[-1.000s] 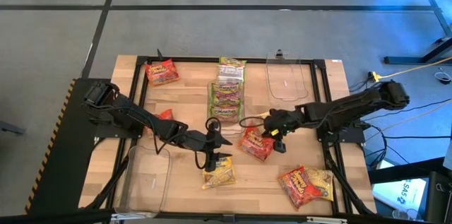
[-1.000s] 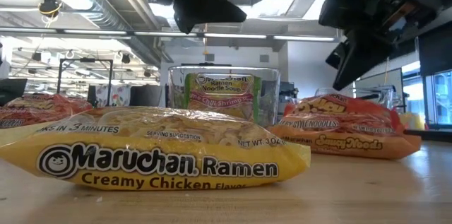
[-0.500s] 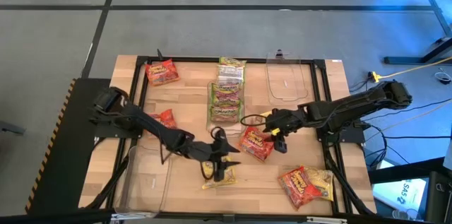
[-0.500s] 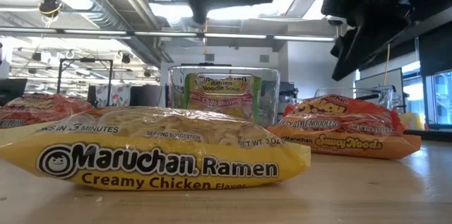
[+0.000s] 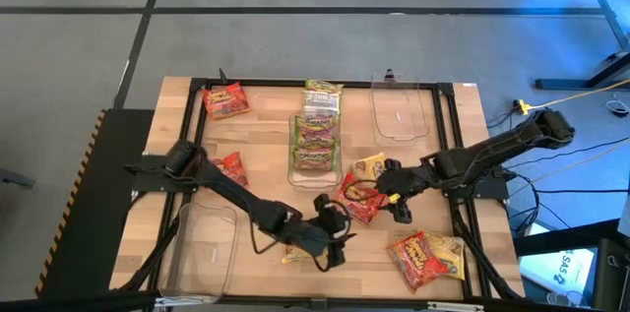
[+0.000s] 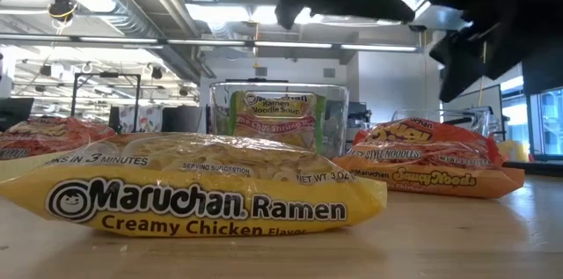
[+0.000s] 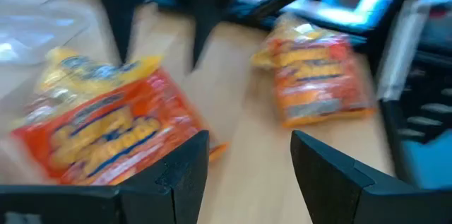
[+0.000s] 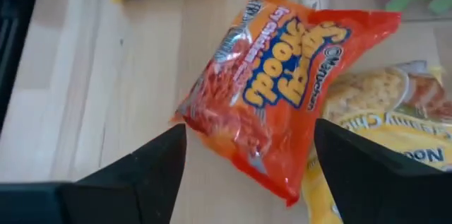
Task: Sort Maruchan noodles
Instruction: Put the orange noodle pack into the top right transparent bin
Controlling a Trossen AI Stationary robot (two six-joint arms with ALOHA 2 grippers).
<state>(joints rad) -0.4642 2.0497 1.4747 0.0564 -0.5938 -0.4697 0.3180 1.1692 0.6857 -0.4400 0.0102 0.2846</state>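
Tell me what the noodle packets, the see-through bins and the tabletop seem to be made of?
Red packet: thin glossy plastic film, crinkled and shiny. Clear bin: seemingly rigid transparent plastic, the table showing through. Tabletop: pale wood, probably butcher block, with visible plank lines.

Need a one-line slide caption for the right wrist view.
Right claw open above a red noodle packet lying partly on a yellow packet on the wooden table.
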